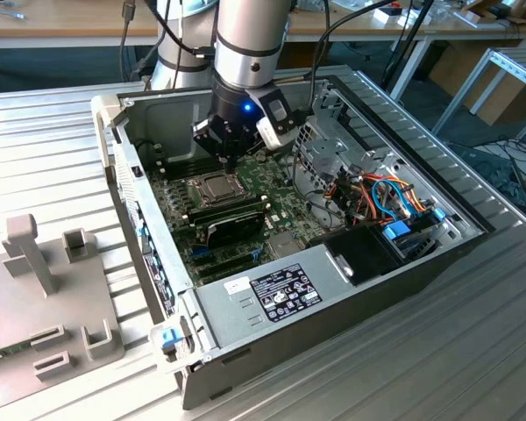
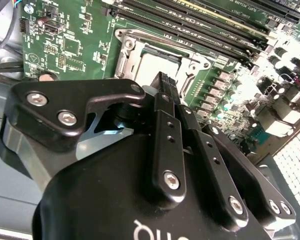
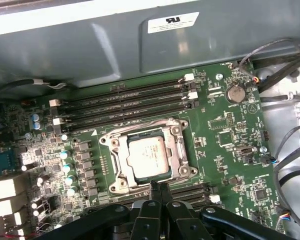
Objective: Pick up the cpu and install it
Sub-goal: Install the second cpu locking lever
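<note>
The cpu [image 3: 149, 156] is a small silver-grey square lying flat inside the metal socket frame [image 3: 113, 150] on the green motherboard [image 3: 225, 130]. It also shows in the exterior view as the cpu [image 1: 215, 185] and in the second wrist view as the cpu [image 2: 157, 65]. My gripper [image 3: 158, 187] hangs just above the board beside the socket's edge, its black fingers [image 2: 166, 85] pressed together with nothing between them. In the exterior view the gripper [image 1: 228, 158] stands a little behind the socket, inside the open computer case.
Long memory slots [image 3: 130, 100] run beside the socket. A black oblong module [image 1: 232, 224] lies in front of it, next to the memory slots. Coloured cables [image 1: 386, 197] fill the exterior view's right of the case. A grey fixture [image 1: 44, 289] stands outside at the left.
</note>
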### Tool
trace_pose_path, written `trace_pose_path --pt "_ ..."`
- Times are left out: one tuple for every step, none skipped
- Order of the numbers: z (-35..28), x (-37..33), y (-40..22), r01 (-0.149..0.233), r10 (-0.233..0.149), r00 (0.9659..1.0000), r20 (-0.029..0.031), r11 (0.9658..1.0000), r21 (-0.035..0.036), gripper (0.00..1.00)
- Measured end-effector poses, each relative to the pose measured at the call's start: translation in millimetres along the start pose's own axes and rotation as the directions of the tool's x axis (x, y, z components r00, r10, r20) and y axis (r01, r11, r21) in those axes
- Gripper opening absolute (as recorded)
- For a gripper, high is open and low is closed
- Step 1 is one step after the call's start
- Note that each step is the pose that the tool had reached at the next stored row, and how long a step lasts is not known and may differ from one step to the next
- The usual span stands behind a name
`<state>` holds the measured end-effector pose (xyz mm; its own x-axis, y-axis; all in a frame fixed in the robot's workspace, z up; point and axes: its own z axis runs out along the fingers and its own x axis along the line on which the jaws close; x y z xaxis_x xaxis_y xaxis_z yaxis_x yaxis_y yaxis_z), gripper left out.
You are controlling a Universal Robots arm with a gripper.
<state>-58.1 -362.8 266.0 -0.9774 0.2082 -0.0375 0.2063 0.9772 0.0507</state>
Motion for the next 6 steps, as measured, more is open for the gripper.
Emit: trace_pose_path --pt "0.0 0.0 0.0 0.0 0.0 1.0 0.0 1.0 -0.0001 0.11" --pt "0.1 0.0 0.1 0.0 0.0 1.0 0.0001 1.0 -0.0002 0.11" --pt "0.1 -0.1 0.1 0.0 0.0 1.0 0.0 1.0 -0.0001 0.11" --pt "0.1 -0.2 0.1 0.0 0.0 1.0 0.0 1.0 -0.0001 0.11" --pt "0.1 -0.2 0.1 0.0 0.0 1.0 0.0 1.0 -0.0001 0.11" --pt "0.1 -0.2 0.1 0.0 0.0 1.0 0.0 1.0 -0.0001 0.11"
